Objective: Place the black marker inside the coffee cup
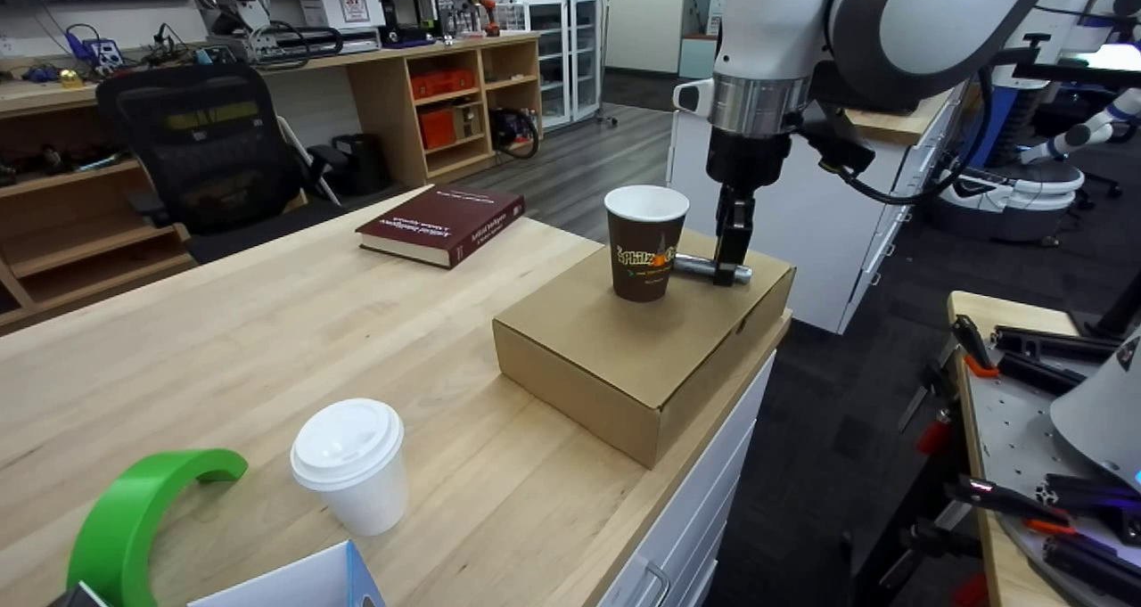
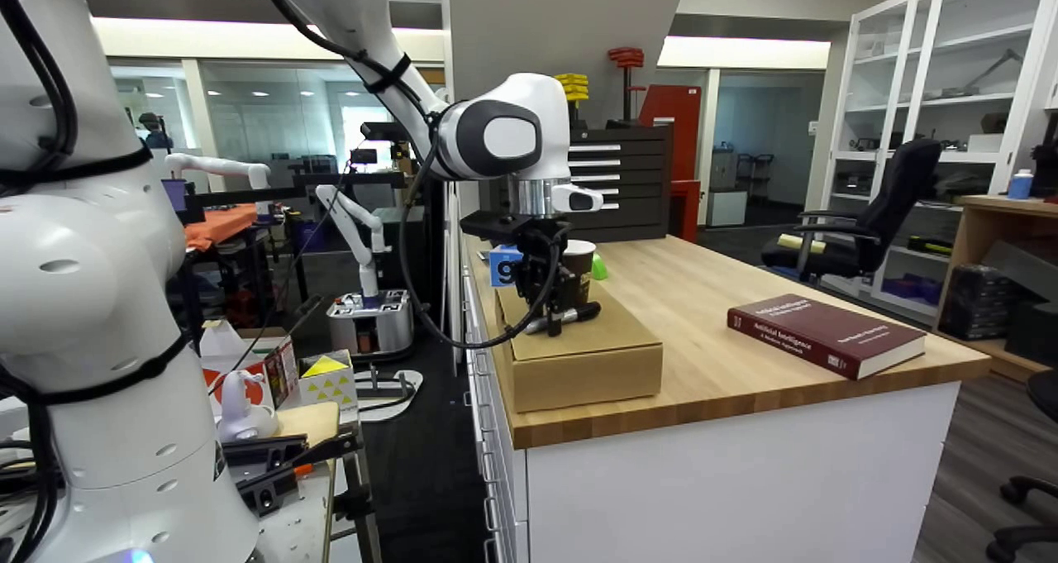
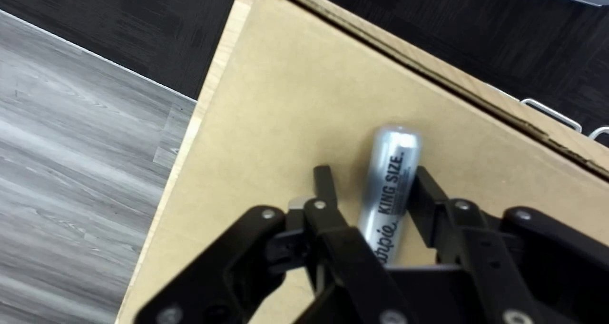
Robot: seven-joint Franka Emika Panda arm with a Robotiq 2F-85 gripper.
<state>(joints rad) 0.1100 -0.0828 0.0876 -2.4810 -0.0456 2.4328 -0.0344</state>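
The marker [image 3: 391, 181] has a silver barrel with "King Size" print and a black cap [image 2: 588, 310]. It lies flat on a cardboard box [image 1: 570, 322], and its silver part also shows in an exterior view [image 1: 693, 266]. My gripper [image 3: 371, 171] points down with its fingers on either side of the marker. The right finger is close against the barrel, and a gap shows at the left finger; whether it touches is unclear. The brown coffee cup [image 1: 644, 259] stands upright and lidless on the same box, beside the gripper. In an exterior view the gripper partly hides the cup [image 2: 581, 265].
A white lidded cup [image 1: 352, 464], a green arch [image 1: 125, 518] and a blue-white box [image 1: 294, 580] stand on the wooden table [image 1: 223, 357]. A dark red book [image 1: 446, 222] lies toward one table edge. The cardboard box sits close to the table's edge.
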